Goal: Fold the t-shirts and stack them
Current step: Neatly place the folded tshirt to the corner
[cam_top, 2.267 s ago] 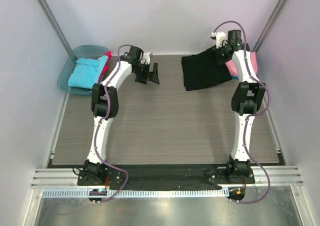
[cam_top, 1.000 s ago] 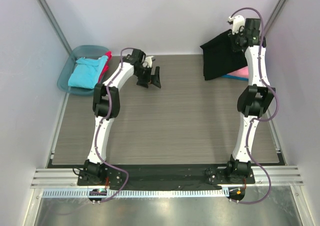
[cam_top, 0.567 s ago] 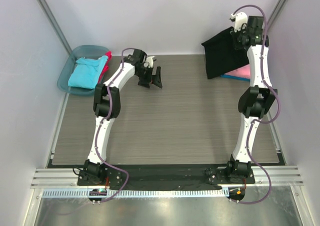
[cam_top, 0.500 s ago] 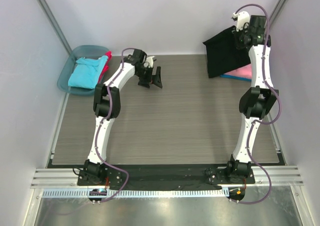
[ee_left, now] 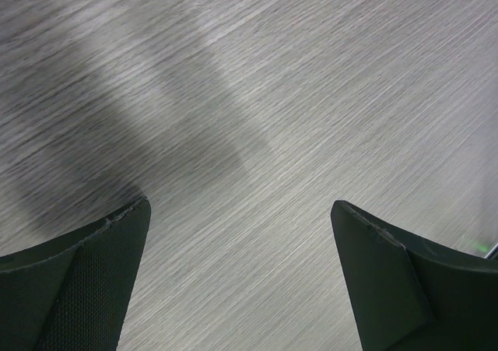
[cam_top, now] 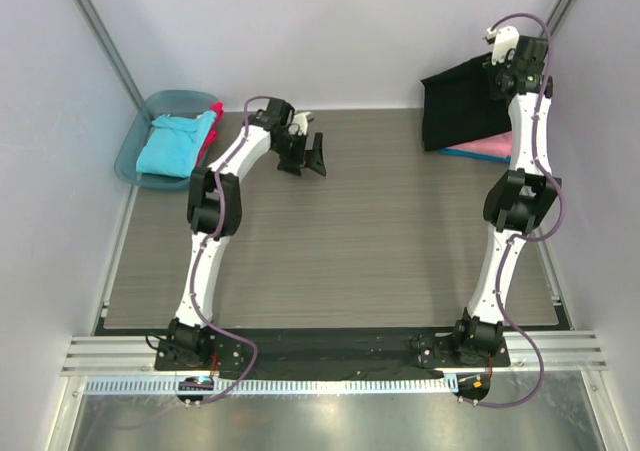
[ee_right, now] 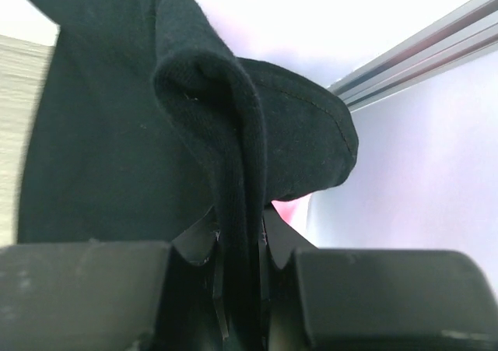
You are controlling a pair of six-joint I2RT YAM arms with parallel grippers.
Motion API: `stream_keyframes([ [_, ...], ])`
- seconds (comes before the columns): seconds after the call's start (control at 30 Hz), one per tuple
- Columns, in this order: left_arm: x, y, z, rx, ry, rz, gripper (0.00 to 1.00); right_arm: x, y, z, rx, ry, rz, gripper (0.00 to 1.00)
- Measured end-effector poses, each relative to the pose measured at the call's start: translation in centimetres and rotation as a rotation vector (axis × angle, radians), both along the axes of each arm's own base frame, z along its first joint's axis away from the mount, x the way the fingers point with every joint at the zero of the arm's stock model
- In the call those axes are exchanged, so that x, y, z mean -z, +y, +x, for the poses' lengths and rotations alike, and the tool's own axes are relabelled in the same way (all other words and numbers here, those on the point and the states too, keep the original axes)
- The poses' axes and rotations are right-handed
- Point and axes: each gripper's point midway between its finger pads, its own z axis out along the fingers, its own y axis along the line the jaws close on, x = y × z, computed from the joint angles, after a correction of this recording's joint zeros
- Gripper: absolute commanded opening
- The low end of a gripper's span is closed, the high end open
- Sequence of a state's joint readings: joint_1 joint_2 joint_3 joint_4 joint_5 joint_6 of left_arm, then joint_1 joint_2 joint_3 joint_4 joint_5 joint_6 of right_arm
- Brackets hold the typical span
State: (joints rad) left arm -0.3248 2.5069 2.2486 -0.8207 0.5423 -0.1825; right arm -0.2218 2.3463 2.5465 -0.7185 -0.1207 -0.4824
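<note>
My right gripper is shut on the black t-shirt and holds it up at the far right corner, the folded cloth hanging down over a pink t-shirt with a blue one under it. In the right wrist view the black cloth is pinched between the jaws, with my right gripper closed on its fold. My left gripper is open and empty over the bare table at the far left centre; its open fingers show above wood grain. A turquoise t-shirt and a red one lie in the tub.
The translucent teal plastic tub stands at the far left corner beside the wall. The wood-grain table top runs between the arms. White walls and metal frame posts close in the far right corner near my raised right arm.
My right gripper has lifted the black t-shirt off the table and carried it up and right towards the far right corner, bringing it over the pink and blue shirts. The left arm barely moved.
</note>
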Motion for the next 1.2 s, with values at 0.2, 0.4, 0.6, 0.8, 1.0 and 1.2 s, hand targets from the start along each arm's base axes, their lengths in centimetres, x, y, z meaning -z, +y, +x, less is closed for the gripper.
stream_keyframes([
  [0.2,0.0,-0.2,-0.1,0.004,-0.001,-0.001,1.0,5.2,-2.3,2.3,0.05,0.023,-0.012,0.01],
  [0.4,0.0,-0.4,-0.1,0.007,-0.003,-0.001,1.0,7.7,-4.5,3.1,0.103,0.029,-0.031,0.01],
  [0.6,0.1,-0.6,-0.2,0.012,-0.005,-0.001,1.0,7.8,-5.8,3.7,0.143,-0.002,-0.062,0.01],
  [0.8,0.1,-0.7,-0.3,0.016,-0.008,0.001,1.0,8.1,-6.6,4.3,0.172,-0.024,-0.09,0.03],
  [1.0,0.1,-1.0,-0.4,0.021,-0.011,0.005,1.0,8.1,-7.8,4.7,0.233,-0.052,-0.122,0.71],
  [1.2,0.1,-0.8,-0.3,0.017,-0.022,0.03,1.0,5.3,-9.6,3.3,0.354,-0.095,-0.173,0.96],
])
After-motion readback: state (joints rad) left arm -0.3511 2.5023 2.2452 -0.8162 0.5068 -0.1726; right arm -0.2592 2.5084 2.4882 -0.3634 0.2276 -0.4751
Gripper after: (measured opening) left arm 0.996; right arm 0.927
